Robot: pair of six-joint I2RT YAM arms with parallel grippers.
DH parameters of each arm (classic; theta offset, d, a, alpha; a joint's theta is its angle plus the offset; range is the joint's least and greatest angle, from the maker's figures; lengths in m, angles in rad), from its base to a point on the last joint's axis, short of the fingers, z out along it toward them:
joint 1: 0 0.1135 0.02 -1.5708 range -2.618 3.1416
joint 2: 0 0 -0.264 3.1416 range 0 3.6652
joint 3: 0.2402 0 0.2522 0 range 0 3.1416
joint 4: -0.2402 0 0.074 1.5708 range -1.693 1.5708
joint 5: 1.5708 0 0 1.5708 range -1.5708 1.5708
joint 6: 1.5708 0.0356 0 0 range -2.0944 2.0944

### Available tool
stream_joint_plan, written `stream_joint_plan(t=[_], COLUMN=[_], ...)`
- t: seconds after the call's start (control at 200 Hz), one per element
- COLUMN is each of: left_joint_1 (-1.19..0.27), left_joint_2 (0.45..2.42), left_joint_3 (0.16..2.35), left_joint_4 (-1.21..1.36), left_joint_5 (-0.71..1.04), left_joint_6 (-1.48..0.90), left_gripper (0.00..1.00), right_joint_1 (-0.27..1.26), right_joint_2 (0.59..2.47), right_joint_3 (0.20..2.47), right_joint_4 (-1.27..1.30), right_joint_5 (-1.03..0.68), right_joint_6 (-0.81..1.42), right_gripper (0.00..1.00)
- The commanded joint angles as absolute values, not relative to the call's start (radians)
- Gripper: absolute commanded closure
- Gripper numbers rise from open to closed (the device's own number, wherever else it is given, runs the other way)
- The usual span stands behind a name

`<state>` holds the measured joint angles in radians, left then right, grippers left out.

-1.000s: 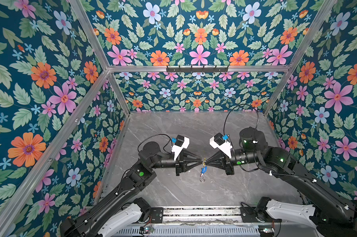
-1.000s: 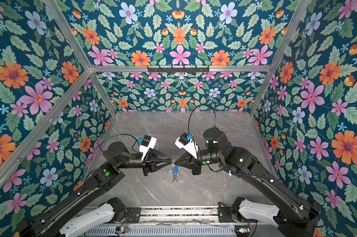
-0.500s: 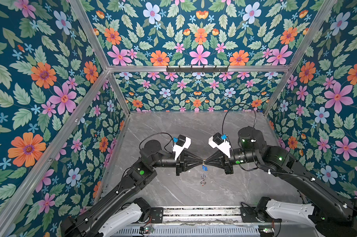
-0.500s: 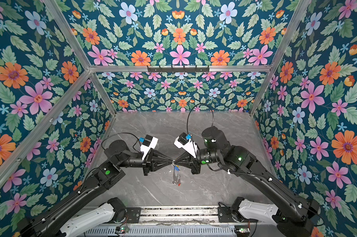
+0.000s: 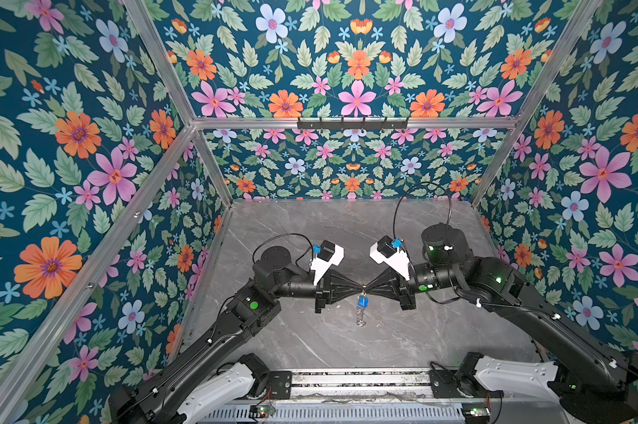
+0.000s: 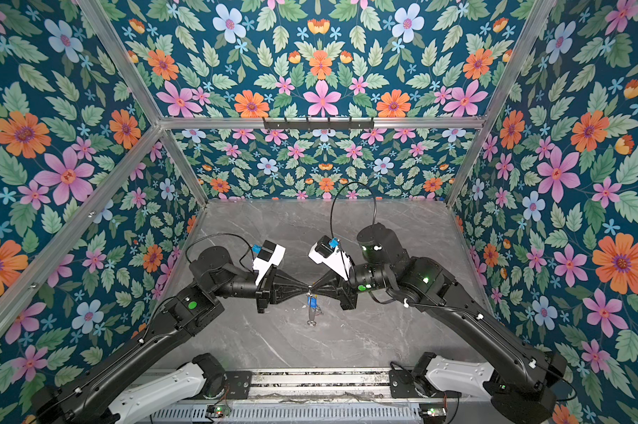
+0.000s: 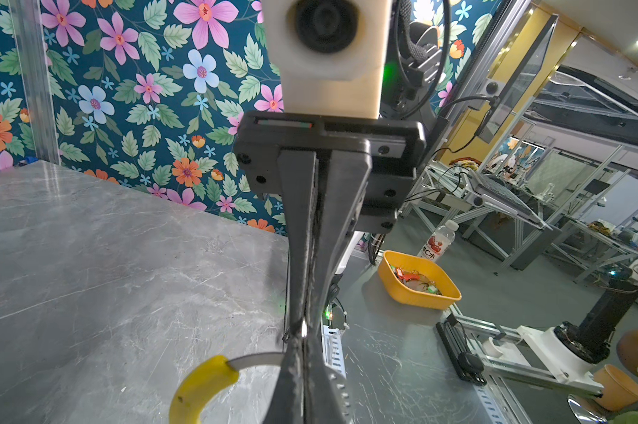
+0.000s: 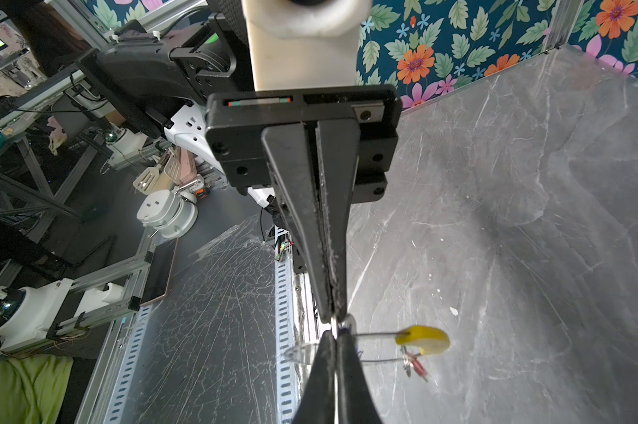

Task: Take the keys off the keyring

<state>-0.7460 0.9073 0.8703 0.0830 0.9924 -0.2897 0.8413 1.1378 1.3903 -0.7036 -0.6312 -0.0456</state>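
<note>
**Nothing freed yet**

The right end effector (image 8: 334, 339) is clamped on the keyring (image 8: 423, 339), held above the tabletop (image 5: 310, 238). The left end effector (image 7: 301, 345) is closed tip to tip against it; on what, I cannot tell. The blue-tagged key (image 5: 362, 301) and red-tagged key (image 8: 414, 363) both hang attached. The orange bin (image 7: 416, 299) beyond holds small mixed pieces.

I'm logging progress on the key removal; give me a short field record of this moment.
left gripper: shut on the keyring
right gripper: shut on the keyring, tip to tip with the left
keyring: held above the table
blue-tagged key: hangs below the grippers, not yet off
red-tagged key: on the ring by the yellow segment
</note>
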Motion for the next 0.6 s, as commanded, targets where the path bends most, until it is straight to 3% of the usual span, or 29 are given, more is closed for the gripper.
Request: stream_joint_plan(t=[0.0,0.2,0.315,0.37,0.48,0.595], left_joint_1=[-0.747,-0.748,-0.747,-0.748,-0.748,-0.748], left_joint_2=[0.902,0.872,0.832,0.81,0.781,0.774], left_joint_3=[0.874,0.807,0.74,0.7,0.637,0.593], left_joint_4=[0.091,0.231,0.365,0.443,0.589,0.723], left_joint_5=[0.997,0.926,0.809,0.746,0.658,0.629], left_joint_6=[-0.269,-0.322,-0.363,-0.383,-0.402,-0.417], left_gripper=[1.0,1.0,1.0,1.0,1.0,1.0], right_joint_1=[0.841,0.842,0.842,0.842,0.842,0.841], right_joint_2=[1.145,1.136,1.091,1.061,1.01,0.978], right_joint_3=[1.399,1.382,1.339,1.304,1.228,1.138], right_joint_4=[-0.691,-0.613,-0.514,-0.452,-0.339,-0.227], right_joint_5=[-0.623,-0.573,-0.495,-0.462,-0.446,-0.453], right_joint_6=[-0.058,-0.011,0.024,0.044,0.089,0.134], right_gripper=[1.0,1.0,0.66,0.55,0.48,0.48])
